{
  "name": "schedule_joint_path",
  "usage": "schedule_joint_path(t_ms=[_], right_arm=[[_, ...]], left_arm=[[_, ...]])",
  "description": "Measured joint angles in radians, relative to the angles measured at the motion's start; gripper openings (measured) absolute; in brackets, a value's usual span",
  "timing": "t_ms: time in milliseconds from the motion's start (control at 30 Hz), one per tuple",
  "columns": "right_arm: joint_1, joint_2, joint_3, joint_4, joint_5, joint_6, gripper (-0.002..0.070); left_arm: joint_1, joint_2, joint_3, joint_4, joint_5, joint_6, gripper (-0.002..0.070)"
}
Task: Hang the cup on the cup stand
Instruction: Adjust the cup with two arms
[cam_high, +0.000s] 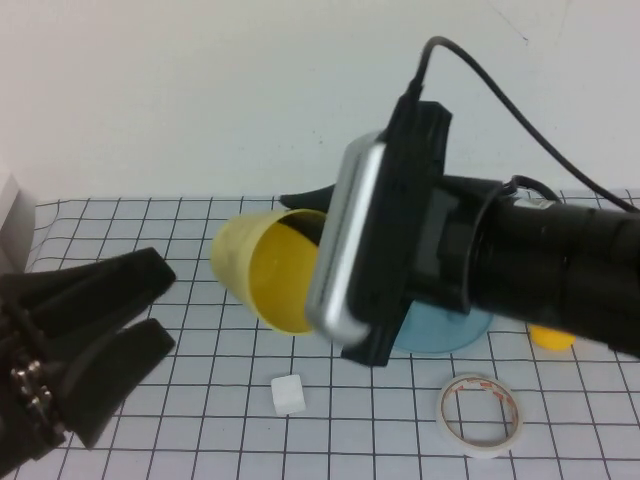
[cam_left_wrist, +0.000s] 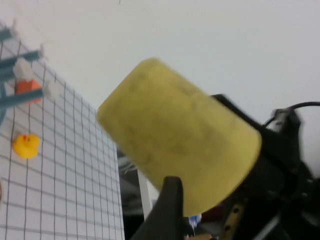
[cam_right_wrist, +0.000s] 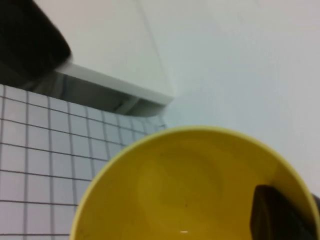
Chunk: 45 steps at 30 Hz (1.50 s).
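Closest to the camera, on the robot's left, the left gripper (cam_high: 150, 315) is moving high over the white gridded worktop (cam_high: 200, 440) with its two dark fingers spread open and nothing between them. A bit further in, a small white cube (cam_high: 288, 394) and a white tape ring (cam_high: 481, 414) lie on the worktop, well apart from each other. Above them the right arm reaches in from the right, and the right gripper (cam_high: 330, 215) has the plain yellow plastic tumbler, the cup (cam_high: 262, 268), lifted clear of the worktop and tipped on its side, open mouth facing the camera. One finger is inside the rim (you can see it in the right wrist view) and another runs along the outside, so it's clamped on the cup wall. Behind the arm, mostly hidden, is the round blue plastic dish of the cup stand (cam_high: 445, 335); its upright pegs only show in the left wrist view, along with an orange block by them. A yellow rubber duck (cam_high: 552, 337) peeks out past the arm too. So I'd say pickup is done, roughly halfway: the cup's still off to the left of the stand and needs turning mouth-down and lowering over a peg.
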Motion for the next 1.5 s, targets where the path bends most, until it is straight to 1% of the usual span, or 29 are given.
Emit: schedule_joint_path(t_ms=[100,233,333,433,633,767,867,933,1200,1367,1500], right_arm=[[0.054,-0.014,0.004,0.004,-0.038,-0.083,0.0025],[0.118,-0.034,0.005,-0.029,-0.085,-0.116,0.0025],[0.161,-0.057,0.007,-0.074,-0.18,-0.122,0.0025],[0.192,-0.079,0.007,-0.128,-0.234,-0.111,0.0025],[0.255,-0.077,0.011,-0.223,-0.262,-0.011,0.0024],[0.299,-0.056,0.014,-0.422,-0.369,0.17,0.0024],[0.307,-0.035,0.014,-0.599,-0.423,0.328,0.0024],[0.307,-0.023,0.014,-0.681,-0.444,0.419,0.0024],[0.319,0.049,0.028,-0.774,-0.488,0.666,0.0024],[0.323,0.079,0.032,-0.879,-0.552,0.851,0.0024],[0.321,0.09,0.032,-0.963,-0.558,0.991,0.0024]], left_arm=[[0.0,0.028,0.0,0.0,0.028,0.003,0.0692],[0.0,0.041,0.0,0.0,0.022,-0.007,0.0692],[0.0,0.043,0.0,-0.001,0.008,-0.027,0.0693],[0.0,0.043,0.0,-0.001,0.002,-0.045,0.0696],[0.0,0.045,0.0,-0.005,-0.017,-0.086,0.0696],[0.0,0.045,0.0,-0.03,-0.044,-0.11,0.0696],[0.0,0.043,0.0,-0.048,-0.07,-0.131,0.0696],[0.0,0.042,0.0,-0.058,-0.078,-0.134,0.0696],[0.0,0.04,0.0,-0.051,-0.089,-0.14,0.0696],[0.0,0.04,0.0,-0.057,-0.108,-0.14,0.0696],[0.0,0.04,0.0,-0.059,-0.124,-0.134,0.0696]])
